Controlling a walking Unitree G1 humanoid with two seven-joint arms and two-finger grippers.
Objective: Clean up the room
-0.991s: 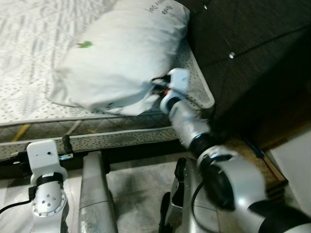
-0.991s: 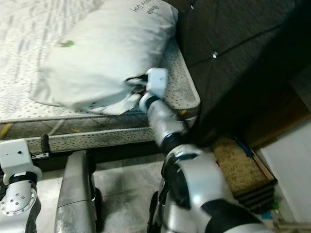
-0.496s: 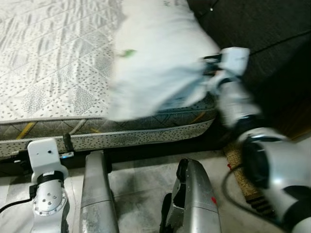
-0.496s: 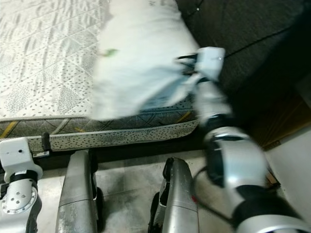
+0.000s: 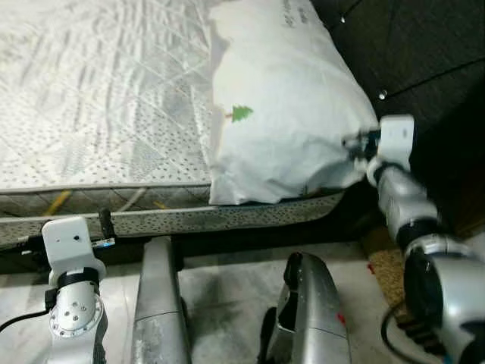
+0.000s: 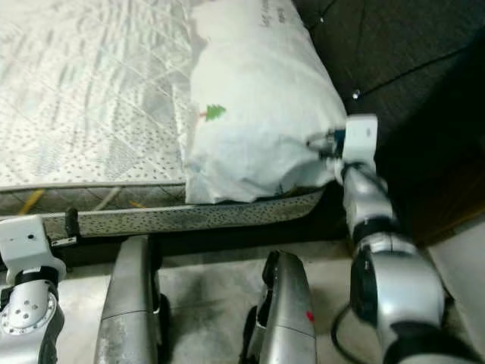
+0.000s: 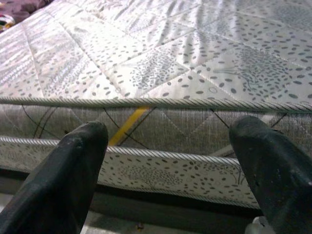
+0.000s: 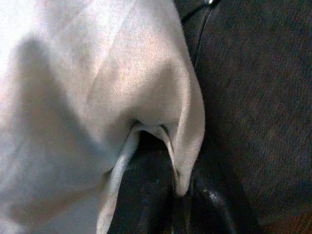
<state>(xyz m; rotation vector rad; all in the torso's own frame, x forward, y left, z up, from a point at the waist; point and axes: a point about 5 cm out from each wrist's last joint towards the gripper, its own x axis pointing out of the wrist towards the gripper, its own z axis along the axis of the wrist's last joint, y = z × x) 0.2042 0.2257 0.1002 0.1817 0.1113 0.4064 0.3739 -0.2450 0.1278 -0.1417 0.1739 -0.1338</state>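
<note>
Gripping pillow (image 5: 284, 106) on mattress (image 5: 98, 98): right hand (image 5: 355, 145)

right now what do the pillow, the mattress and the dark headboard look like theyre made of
Pillow: soft white woven cloth, matte; it creases where the right gripper pinches its corner. Mattress: quilted fabric with a slight sheen, stitched diamonds, grey dotted print, corded edge. Headboard: dark padded upholstery, probably fabric, with seams and shiny buttons.
</note>
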